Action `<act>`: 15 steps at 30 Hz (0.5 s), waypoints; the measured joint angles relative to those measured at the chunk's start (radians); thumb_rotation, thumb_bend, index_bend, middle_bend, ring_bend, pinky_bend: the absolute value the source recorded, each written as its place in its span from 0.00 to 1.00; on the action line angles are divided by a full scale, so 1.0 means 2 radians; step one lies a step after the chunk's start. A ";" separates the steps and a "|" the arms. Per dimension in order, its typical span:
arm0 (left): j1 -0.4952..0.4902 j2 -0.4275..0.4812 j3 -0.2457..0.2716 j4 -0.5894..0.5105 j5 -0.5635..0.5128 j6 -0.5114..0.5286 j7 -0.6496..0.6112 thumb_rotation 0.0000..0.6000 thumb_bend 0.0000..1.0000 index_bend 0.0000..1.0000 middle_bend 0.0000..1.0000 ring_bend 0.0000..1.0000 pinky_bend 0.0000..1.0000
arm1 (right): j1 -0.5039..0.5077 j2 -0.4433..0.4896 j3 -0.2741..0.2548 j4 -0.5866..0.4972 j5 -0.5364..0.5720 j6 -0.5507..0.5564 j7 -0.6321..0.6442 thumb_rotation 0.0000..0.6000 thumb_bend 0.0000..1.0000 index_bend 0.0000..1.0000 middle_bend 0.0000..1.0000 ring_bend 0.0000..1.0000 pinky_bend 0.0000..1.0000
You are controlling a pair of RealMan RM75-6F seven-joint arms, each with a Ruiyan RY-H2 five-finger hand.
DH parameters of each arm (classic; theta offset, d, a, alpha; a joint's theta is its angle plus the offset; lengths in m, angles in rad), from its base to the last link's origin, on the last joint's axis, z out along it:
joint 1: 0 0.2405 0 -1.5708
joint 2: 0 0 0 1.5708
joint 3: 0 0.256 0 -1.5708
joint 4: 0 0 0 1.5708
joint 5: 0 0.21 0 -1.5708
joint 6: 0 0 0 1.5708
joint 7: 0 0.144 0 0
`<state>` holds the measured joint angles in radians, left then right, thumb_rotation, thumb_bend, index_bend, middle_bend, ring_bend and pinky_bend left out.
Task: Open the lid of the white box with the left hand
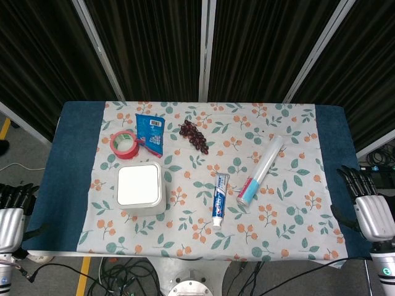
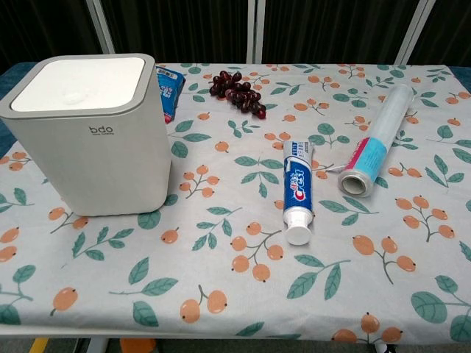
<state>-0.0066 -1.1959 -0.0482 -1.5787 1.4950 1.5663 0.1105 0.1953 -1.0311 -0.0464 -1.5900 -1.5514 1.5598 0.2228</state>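
The white box (image 1: 141,188) stands upright on the left part of the flowered tablecloth, its flat white lid (image 2: 79,83) lying closed on top. My left hand (image 1: 11,217) hangs off the table's left edge, well left of the box, fingers pointing away and holding nothing. Off the right edge sits my right hand (image 1: 369,206), fingers spread and empty. Neither hand shows in the chest view.
A red tape roll (image 1: 124,143) and a blue packet (image 1: 150,132) lie just behind the box. Dark grapes (image 1: 194,135) sit at the back centre. A toothpaste tube (image 1: 220,198) and a clear-wrapped roll (image 1: 261,170) lie to the right of the box.
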 measured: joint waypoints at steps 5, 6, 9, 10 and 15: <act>-0.001 -0.001 0.001 0.002 0.000 -0.002 -0.003 1.00 0.09 0.16 0.13 0.11 0.00 | -0.008 0.007 -0.001 -0.006 -0.003 -0.010 0.006 1.00 0.28 0.00 0.03 0.00 0.00; -0.001 -0.002 0.001 0.003 0.001 -0.002 -0.003 1.00 0.09 0.16 0.13 0.11 0.00 | -0.010 0.009 -0.001 -0.007 -0.003 -0.012 0.005 1.00 0.28 0.00 0.03 0.00 0.00; -0.002 -0.002 0.001 0.003 0.004 -0.001 -0.006 1.00 0.09 0.16 0.13 0.11 0.00 | -0.015 0.011 -0.001 -0.010 -0.003 -0.014 0.005 1.00 0.28 0.00 0.03 0.00 0.00; -0.003 -0.002 0.001 0.004 0.005 -0.001 -0.008 1.00 0.09 0.16 0.13 0.11 0.00 | -0.017 0.011 -0.001 -0.009 -0.003 -0.014 0.005 1.00 0.28 0.00 0.03 0.00 0.00; -0.013 0.000 0.000 0.004 0.024 -0.002 -0.016 1.00 0.09 0.16 0.13 0.11 0.00 | -0.021 0.009 0.003 -0.006 0.000 -0.022 -0.001 1.00 0.28 0.00 0.02 0.00 0.00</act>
<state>-0.0321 -1.1949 -0.0479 -1.5704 1.5431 1.5628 0.0788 0.1541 -1.0139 -0.0413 -1.6021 -1.5511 1.5148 0.2212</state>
